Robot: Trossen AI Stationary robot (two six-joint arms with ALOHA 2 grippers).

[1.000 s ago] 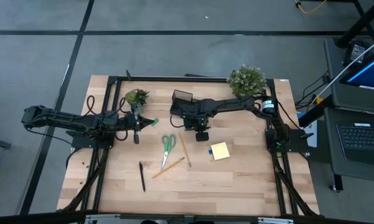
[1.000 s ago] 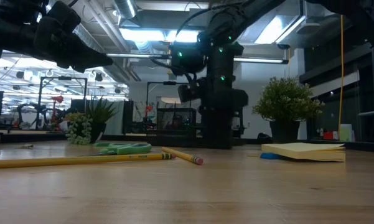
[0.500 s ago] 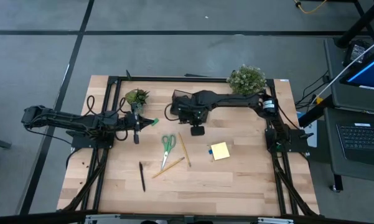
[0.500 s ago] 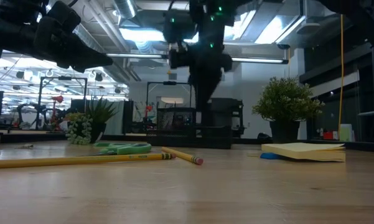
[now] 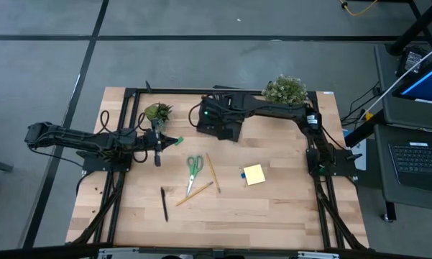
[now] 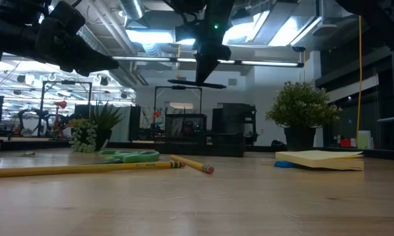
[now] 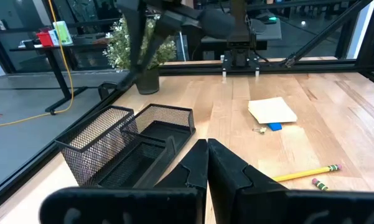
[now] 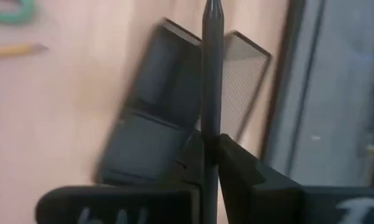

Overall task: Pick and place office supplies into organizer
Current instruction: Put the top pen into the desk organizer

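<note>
The organizer (image 5: 214,115) sits near the table's (image 5: 287,208) far edge, between two plants (image 5: 157,112), with bare wood in front of it before the scissors (image 5: 194,165), pencils (image 5: 213,173), sticky pad (image 5: 254,174) and a second pen (image 5: 164,203), which lie spread apart mid-table. The right gripper (image 5: 210,114) hangs over the organizer, fingers (image 8: 233,168) pinched on a black pen (image 8: 212,81) that stands out past their tips. A second ago this gripper was low over the table in front of the organizer; half a second ago it was higher and closer to it; now it is above it. The left gripper (image 7: 206,163) waits near the left plant, fingers pressed together on nothing. The low view shows the right gripper (image 6: 203,62) raised well clear of the organizer's (image 6: 197,134) rim. The right wrist view and the low view show the grip on the pen; the left wrist view shows the organizer's (image 7: 134,146) cup and tray, apparently empty.
</note>
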